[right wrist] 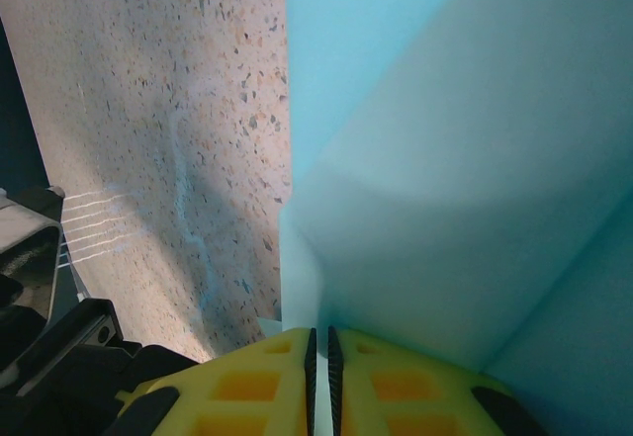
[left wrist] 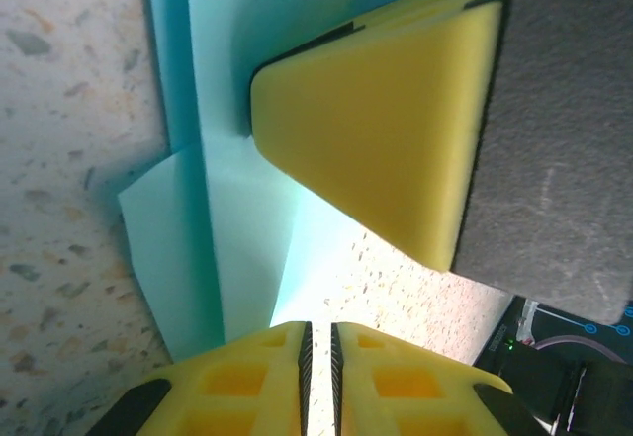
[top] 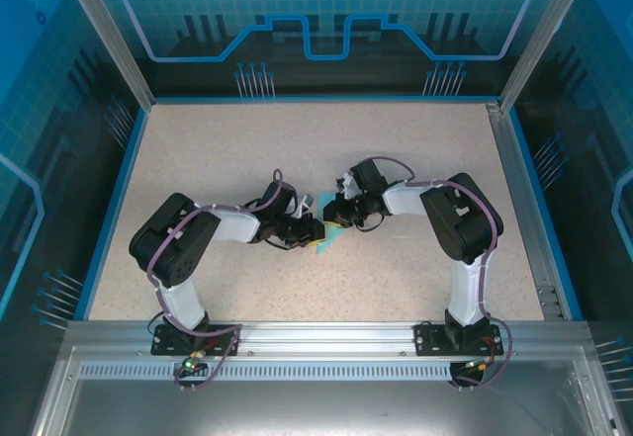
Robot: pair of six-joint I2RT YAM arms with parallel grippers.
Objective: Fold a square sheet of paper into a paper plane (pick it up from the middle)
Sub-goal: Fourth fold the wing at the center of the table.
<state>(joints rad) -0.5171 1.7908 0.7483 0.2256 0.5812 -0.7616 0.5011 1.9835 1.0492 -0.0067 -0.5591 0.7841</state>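
At centre of the table (top: pixel 218 149), the half-folded square sheet of paper (top: pixel 327 243) sits between both claws, crease running up-frame straight out of the right gripper (right wrist: pixel 318 337) part open at it, left gripper (left wrist: pixel 318 329) closed to a slit at its lower-frame edge.

Matte, creased turquoise paper (left wrist: pixel 247 258); speckled, stone-look table (left wrist: pixel 69 110)

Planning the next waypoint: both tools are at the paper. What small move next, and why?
Probably slide the left tool along the fold, away from the right tool, to sharpen the crease. Both look part open at the paper close together, and its flap bows instead of lying flat.
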